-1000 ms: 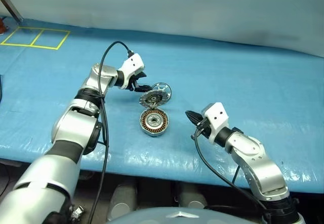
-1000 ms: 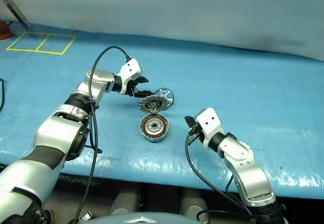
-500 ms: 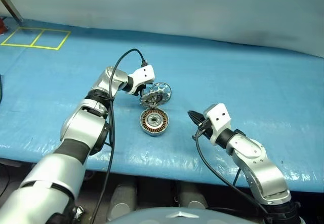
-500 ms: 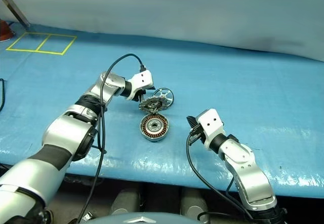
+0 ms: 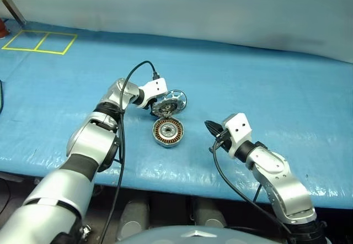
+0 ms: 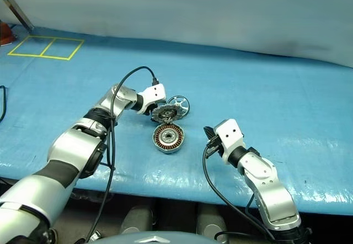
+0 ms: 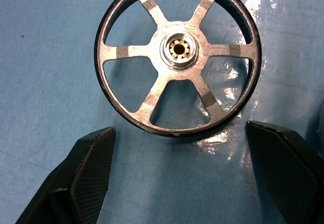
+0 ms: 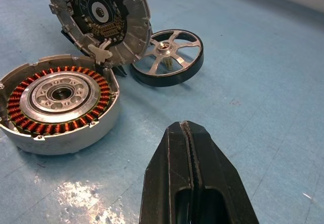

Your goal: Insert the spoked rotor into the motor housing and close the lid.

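Left gripper (image 7: 177, 183) moved in, lowered over spoked rotor (image 7: 177, 56); jaws spread wide, empty. Right gripper (image 8: 191, 148) clenched, idle. Motor housing (image 8: 58, 105), lid (image 8: 101, 16) open. Pickup imminent.

Open lid (image 5: 164, 107) hides part of spoked rotor (image 5: 176, 97)

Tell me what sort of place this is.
Probably a robot test bench or lab: a blue sheet covers the table, yellow tape squares mark it, and an opened motor housing lies beside a loose spoked rotor.
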`<state>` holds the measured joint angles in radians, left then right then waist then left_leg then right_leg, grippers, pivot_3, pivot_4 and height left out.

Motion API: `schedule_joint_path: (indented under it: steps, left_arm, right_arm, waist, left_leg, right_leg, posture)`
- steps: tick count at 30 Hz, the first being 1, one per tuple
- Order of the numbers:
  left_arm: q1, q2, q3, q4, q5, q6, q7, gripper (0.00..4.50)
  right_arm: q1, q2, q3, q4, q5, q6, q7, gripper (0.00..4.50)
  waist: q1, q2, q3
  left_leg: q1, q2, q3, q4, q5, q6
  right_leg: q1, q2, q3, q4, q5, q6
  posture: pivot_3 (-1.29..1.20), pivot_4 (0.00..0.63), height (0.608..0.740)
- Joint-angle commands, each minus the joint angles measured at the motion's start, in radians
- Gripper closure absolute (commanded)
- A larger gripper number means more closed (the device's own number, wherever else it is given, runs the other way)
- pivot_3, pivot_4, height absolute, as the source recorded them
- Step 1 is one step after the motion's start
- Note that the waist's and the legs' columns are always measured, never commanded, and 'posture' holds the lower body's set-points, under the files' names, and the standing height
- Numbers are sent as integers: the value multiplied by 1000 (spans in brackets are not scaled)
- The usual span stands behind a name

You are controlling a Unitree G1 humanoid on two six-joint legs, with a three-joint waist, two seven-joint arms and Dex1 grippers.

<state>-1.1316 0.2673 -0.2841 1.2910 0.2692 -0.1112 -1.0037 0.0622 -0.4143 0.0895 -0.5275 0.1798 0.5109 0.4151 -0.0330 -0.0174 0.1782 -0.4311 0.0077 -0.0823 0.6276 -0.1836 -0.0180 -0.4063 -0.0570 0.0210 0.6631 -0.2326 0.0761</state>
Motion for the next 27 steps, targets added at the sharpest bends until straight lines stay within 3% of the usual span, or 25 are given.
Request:
schedule_joint_path:
  steps: [1, 17, 27]
  left_arm:
    - [-2, -10, 39, 1, -29, 23, 6, 27]
    - [-17, -7, 155, -2, -96, 133, 24, 27]
    - [-50, 52, 132, -19, -88, 217, -184, 27]
  right_arm:
    - [-12, 3, -9, -36, 2, -16, -1, 4500]
    - [-10, 6, 1, -27, -9, -14, -3, 4500]
    - [-7, 1, 11, -17, -18, -12, 3, 4500]
  waist:
    - [0, 0, 0]
    - [0, 0, 0]
    - [-4, 0, 0]
  left_leg:
    - [0, 0, 0, 0, 0, 0]
    - [0, 0, 0, 1, 0, 0]
    - [0, 0, 0, 1, 0, 0]
  right_leg:
    - [0, 0, 0, 0, 0, 0]
    - [0, 0, 0, 1, 0, 0]
    - [0, 0, 0, 1, 0, 0]
  posture:
    - [0, 150, 740]
    - [0, 150, 740]
    - [0, 150, 740]
